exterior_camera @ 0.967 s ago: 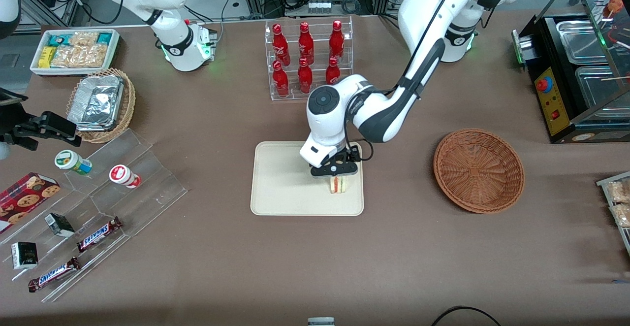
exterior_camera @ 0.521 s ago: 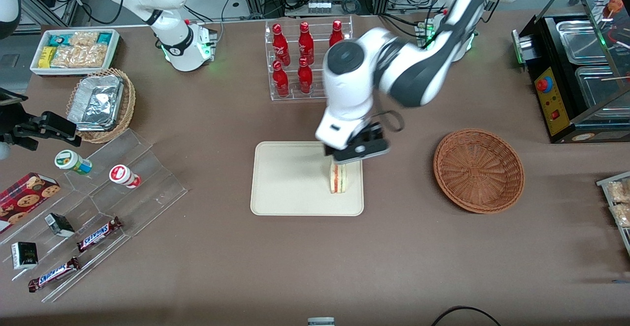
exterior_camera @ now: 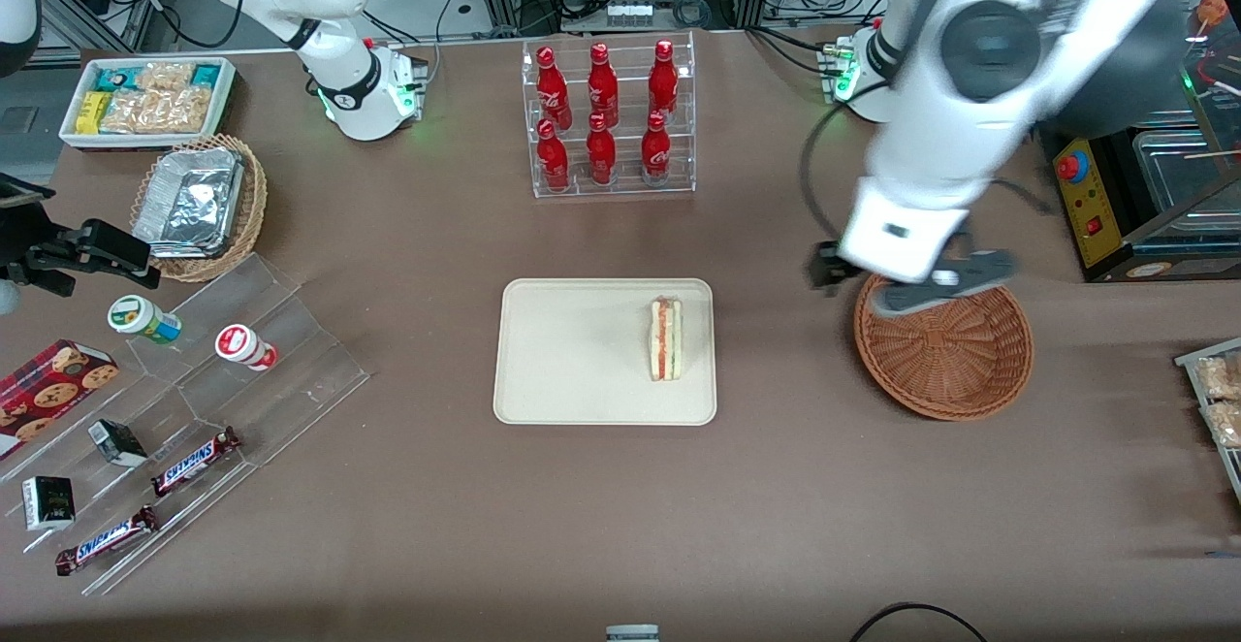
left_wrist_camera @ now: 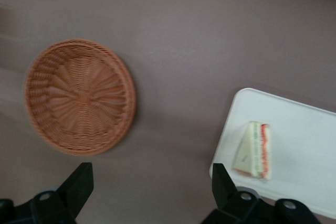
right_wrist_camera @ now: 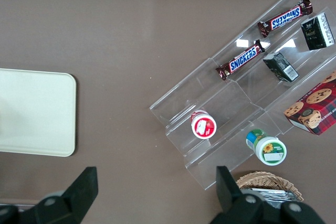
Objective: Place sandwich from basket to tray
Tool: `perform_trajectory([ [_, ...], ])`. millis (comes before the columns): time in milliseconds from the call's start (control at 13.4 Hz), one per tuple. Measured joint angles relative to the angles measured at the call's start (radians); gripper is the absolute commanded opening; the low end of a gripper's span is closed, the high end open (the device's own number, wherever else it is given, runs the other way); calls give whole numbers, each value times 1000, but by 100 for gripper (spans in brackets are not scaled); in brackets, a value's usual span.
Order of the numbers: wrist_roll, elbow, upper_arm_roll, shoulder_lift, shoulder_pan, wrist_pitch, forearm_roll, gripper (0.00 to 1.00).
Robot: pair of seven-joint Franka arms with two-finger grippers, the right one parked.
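Note:
The sandwich (exterior_camera: 665,339) stands on its edge on the cream tray (exterior_camera: 572,370), near the tray's end that faces the basket. It also shows in the left wrist view as the sandwich (left_wrist_camera: 254,150) on the tray (left_wrist_camera: 304,145). The reddish-brown basket (exterior_camera: 945,351) is empty; its woven floor shows in the basket (left_wrist_camera: 79,95). My gripper (exterior_camera: 880,281) hangs high over the basket's rim, on the side toward the tray. The gripper (left_wrist_camera: 149,184) is open, with only bare table between its fingers. An end of the tray (right_wrist_camera: 37,111) shows in the right wrist view.
A clear rack of red bottles (exterior_camera: 609,118) stands farther from the camera than the tray. A stepped acrylic shelf (exterior_camera: 223,380) with snacks, a tan basket of foil containers (exterior_camera: 199,204) and a white snack bin (exterior_camera: 145,99) lie toward the parked arm's end. A black appliance (exterior_camera: 1115,186) sits beside the basket.
My gripper let go of the sandwich on the tray, rose, and swung toward the working arm's end to above the basket's rim. The sandwich stays on the tray.

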Motion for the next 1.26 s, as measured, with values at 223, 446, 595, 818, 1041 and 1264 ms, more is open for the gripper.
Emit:
perform_trajectory([
  [223,152,-7,1,-43,120,-46,-49,100],
  [446,374,-68,3,-119,235,-68,-109,100],
  [595,487,-120,34,-181,273,-68,-129,100],
  [818,585,-184,140,-257,253,-69,-136,100],
  [1041,602,-227,200,-308,220,-69,-141,100],
  [1264,602,-220,198,-315,201,-64,-173,100],
])
